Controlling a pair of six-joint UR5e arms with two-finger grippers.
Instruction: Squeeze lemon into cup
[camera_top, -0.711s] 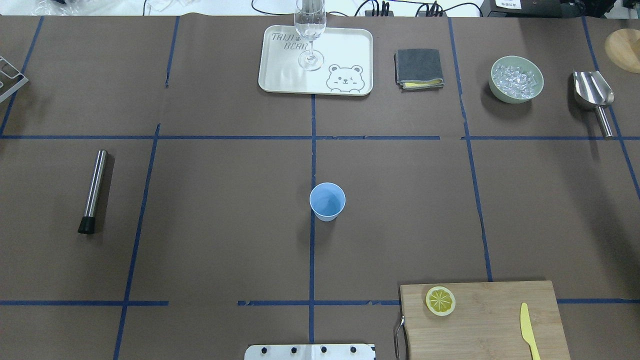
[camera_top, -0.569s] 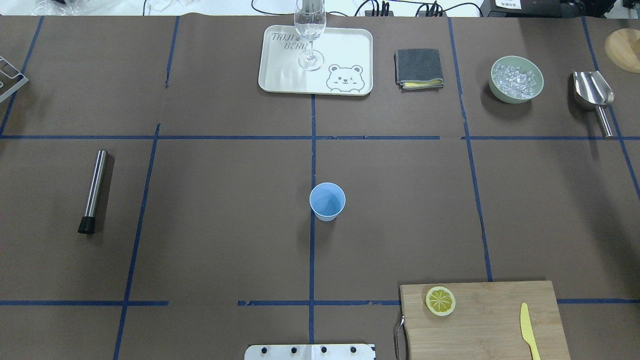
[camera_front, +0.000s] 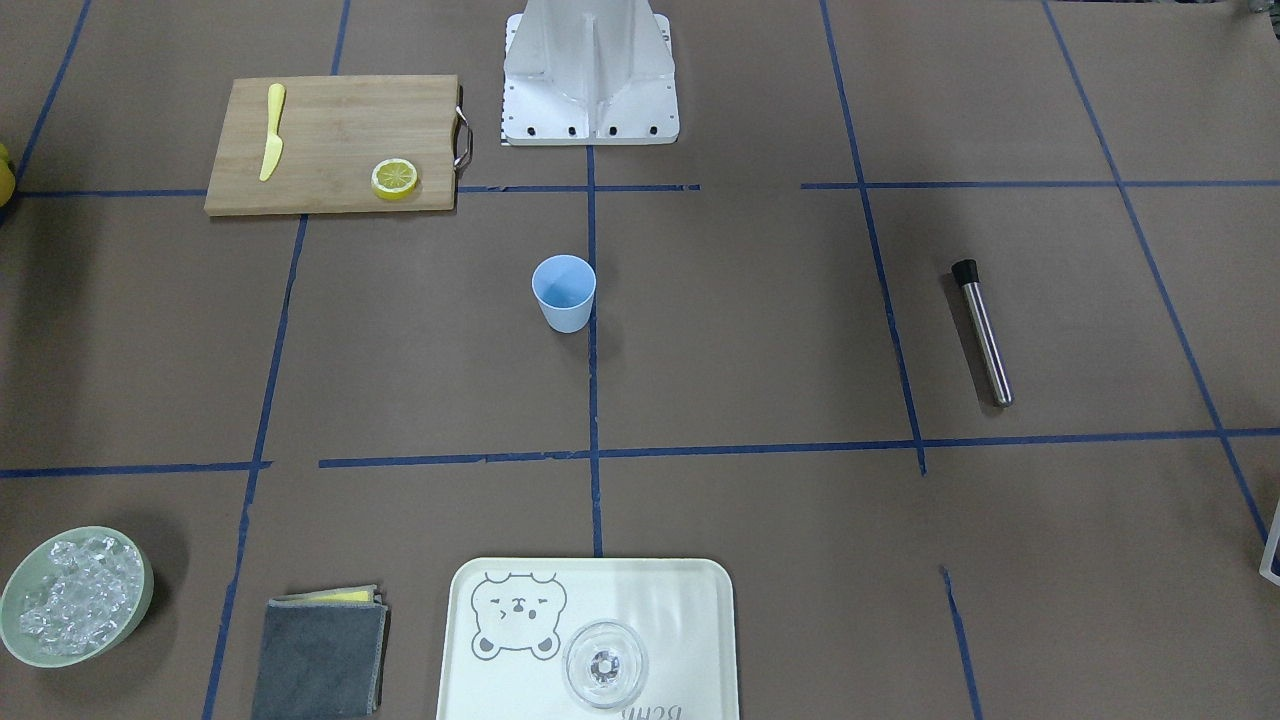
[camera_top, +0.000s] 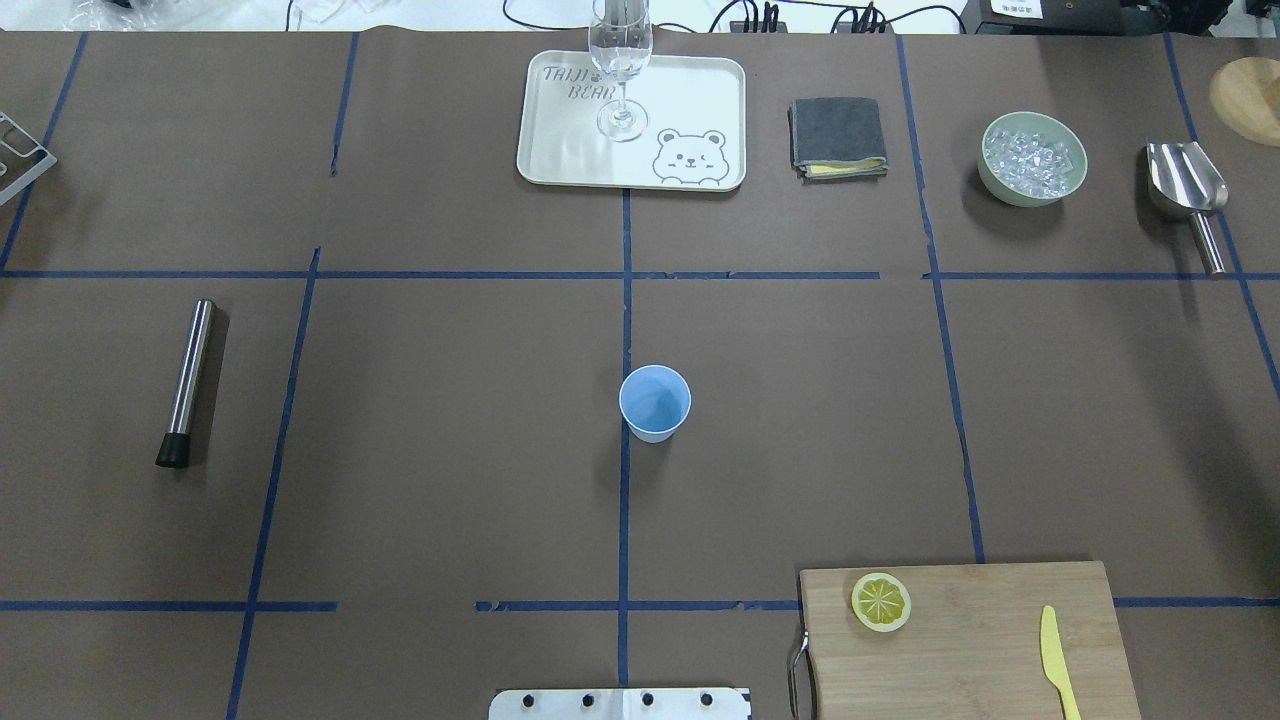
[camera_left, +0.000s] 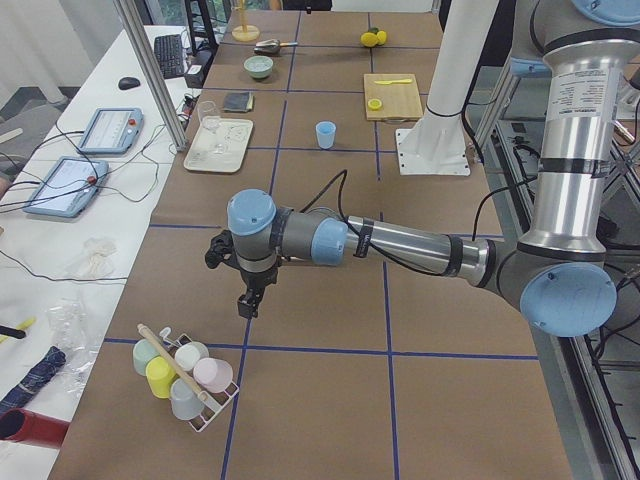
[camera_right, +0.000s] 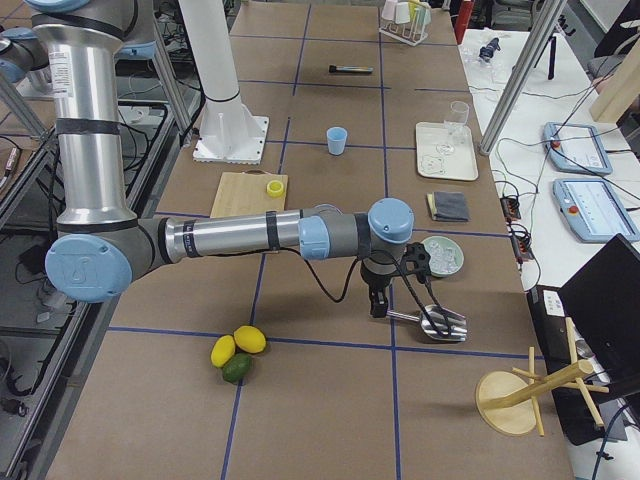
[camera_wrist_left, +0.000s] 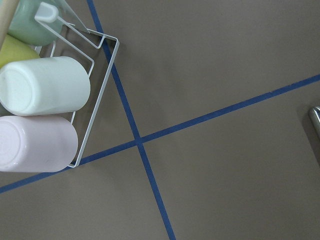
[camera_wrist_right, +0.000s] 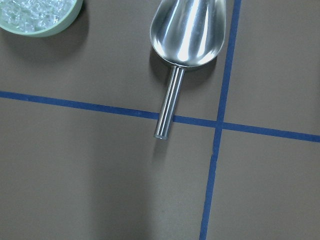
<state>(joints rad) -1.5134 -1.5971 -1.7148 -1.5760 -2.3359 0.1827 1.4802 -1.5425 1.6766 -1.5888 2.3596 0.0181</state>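
Note:
A lemon slice (camera_top: 881, 601) lies on the wooden cutting board (camera_top: 980, 660) at the near right; it also shows in the front view (camera_front: 395, 178). The light-blue cup (camera_top: 655, 402) stands upright and empty at the table's middle, and it shows in the front view (camera_front: 564, 291) too. My left gripper (camera_left: 248, 300) hangs far out at the table's left end, near a rack of cups (camera_left: 185, 375). My right gripper (camera_right: 377, 305) hangs at the right end, above a metal scoop (camera_right: 435, 322). Both show only in the side views, and both are open.
A yellow knife (camera_top: 1056, 660) lies on the board. A steel muddler (camera_top: 187, 382) lies at the left. A tray (camera_top: 690, 110) with a wine glass (camera_top: 620, 60), a folded cloth (camera_top: 838, 137) and a green bowl of ice (camera_top: 1033, 158) stand along the far edge.

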